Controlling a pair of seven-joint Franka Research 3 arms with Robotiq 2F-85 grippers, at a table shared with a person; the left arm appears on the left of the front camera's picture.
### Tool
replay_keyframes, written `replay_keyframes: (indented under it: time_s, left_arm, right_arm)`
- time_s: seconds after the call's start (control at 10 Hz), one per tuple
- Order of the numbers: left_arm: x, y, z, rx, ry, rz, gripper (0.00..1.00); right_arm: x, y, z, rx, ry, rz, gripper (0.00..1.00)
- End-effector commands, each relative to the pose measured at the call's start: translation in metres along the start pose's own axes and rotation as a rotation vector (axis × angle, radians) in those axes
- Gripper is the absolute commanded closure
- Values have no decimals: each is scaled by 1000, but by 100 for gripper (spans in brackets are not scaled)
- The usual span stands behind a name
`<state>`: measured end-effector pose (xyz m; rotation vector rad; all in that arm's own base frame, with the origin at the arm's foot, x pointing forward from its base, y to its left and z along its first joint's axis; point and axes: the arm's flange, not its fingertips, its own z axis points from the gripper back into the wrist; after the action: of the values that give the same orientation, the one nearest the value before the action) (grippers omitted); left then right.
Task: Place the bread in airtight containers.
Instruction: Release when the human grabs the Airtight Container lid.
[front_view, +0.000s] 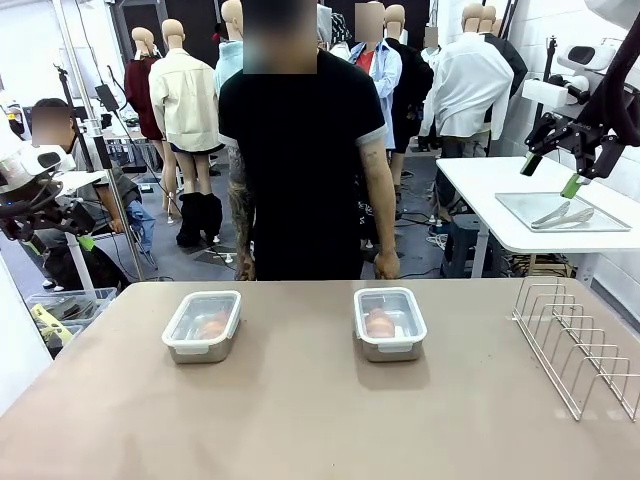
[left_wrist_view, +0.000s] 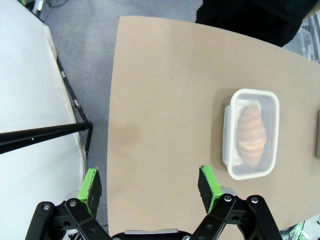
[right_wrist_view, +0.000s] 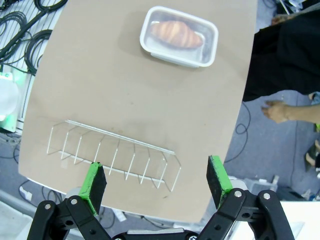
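I saw bright, even overhead light throughout. The table (front_view: 300, 400) took soft shadows beside each container (front_view: 202, 325), and the clear lids gave mild glare. Both wrist views bowed at the edges; the front view looked slightly soft but readable.

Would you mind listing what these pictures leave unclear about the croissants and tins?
- Front view: croissants are blurred shapes under clear lids.
- All views: lid clips are too small to judge latched.
- Left wrist view: second tin is cut off by the right edge.
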<state>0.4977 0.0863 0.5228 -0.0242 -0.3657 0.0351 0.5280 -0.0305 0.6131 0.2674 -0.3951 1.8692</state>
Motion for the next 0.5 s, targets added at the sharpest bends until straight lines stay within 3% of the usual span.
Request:
replay_keyframes:
  time_s: [0.0,0.4]
  left_arm:
    - [0,0,2,2,-4,5,0]
    - [0,0,2,2,-4,5,0]
  right_arm:
    - [0,3,-4,-4,-3,-1,0]
    - [0,3,-4,-4,-3,-1,0]
